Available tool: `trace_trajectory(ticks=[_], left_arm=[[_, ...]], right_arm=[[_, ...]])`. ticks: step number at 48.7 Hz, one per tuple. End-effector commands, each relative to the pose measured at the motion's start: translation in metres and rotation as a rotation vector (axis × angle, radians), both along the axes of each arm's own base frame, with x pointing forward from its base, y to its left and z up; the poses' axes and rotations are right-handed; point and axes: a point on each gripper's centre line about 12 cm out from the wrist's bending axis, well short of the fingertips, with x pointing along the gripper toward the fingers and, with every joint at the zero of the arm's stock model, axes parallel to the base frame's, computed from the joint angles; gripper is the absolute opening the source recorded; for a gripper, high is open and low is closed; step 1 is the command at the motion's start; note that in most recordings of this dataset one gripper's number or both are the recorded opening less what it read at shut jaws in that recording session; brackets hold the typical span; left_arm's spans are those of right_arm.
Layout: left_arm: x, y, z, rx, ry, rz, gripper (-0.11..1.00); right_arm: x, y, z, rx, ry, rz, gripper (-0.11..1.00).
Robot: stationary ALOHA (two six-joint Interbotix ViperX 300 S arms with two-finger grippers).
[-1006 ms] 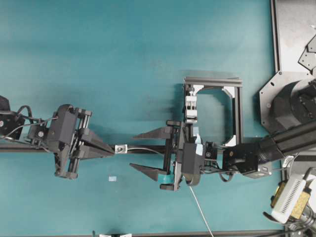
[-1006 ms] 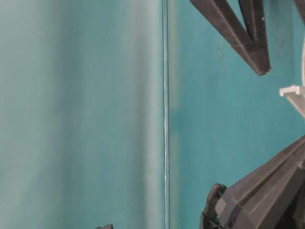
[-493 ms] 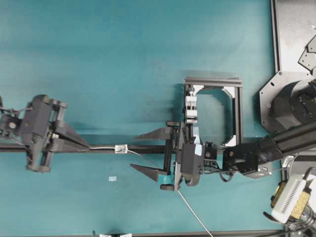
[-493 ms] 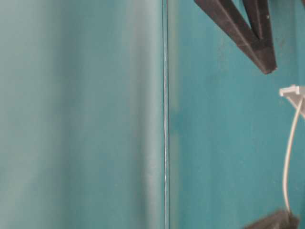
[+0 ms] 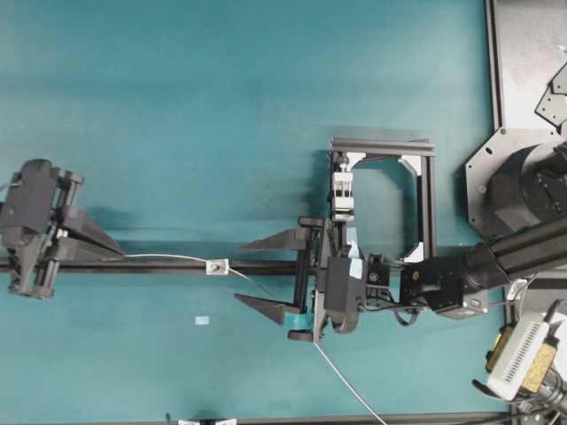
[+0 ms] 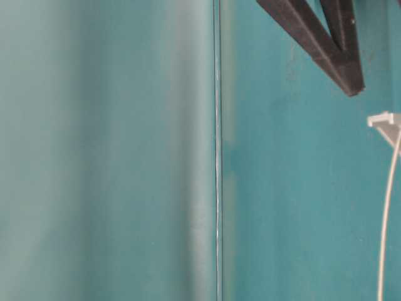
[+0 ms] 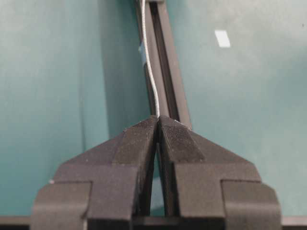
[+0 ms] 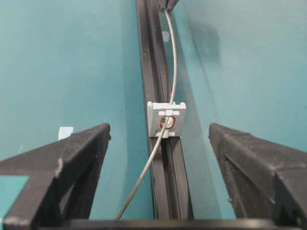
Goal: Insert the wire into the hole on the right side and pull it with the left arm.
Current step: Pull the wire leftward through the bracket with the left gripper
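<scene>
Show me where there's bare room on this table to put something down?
Bare teal above the black rail, between the left gripper and the black frame. Crowded: along the rail, where the wire runs through the bracket toward the right gripper.

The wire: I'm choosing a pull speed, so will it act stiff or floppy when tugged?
Probably springy rather than limp: the wire holds smooth arcs between the left gripper and the hole. Likely light, being hair-thin beside the jaws. It may slip, since only the fingertips pinch it.
</scene>
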Motion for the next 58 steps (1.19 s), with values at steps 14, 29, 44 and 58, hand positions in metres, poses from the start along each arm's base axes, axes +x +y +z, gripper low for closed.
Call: trace_trajectory(ticks=[14, 29, 44, 58], left_arm=[[-0.018, -0.003, 0.012, -0.010, 0.009, -0.025, -0.10], [-0.019, -0.005, 0.016, -0.018, 0.013, -0.028, -0.10], [-0.018, -0.005, 0.015, -0.049, 0.047, -0.009, -0.10], [-0.018, -0.005, 0.013, -0.108, 0.090, 0.027, -0.04]], right_arm=[[0.002, 0.003, 0.014, 0.022, -0.039, 0.004, 0.91], [0.002, 0.003, 0.014, 0.021, -0.039, 0.003, 0.91], [0.003, 0.003, 0.015, 0.023, -0.043, 0.003, 0.91], [0.004, 0.003, 0.015, 0.024, -0.045, 0.002, 0.91]])
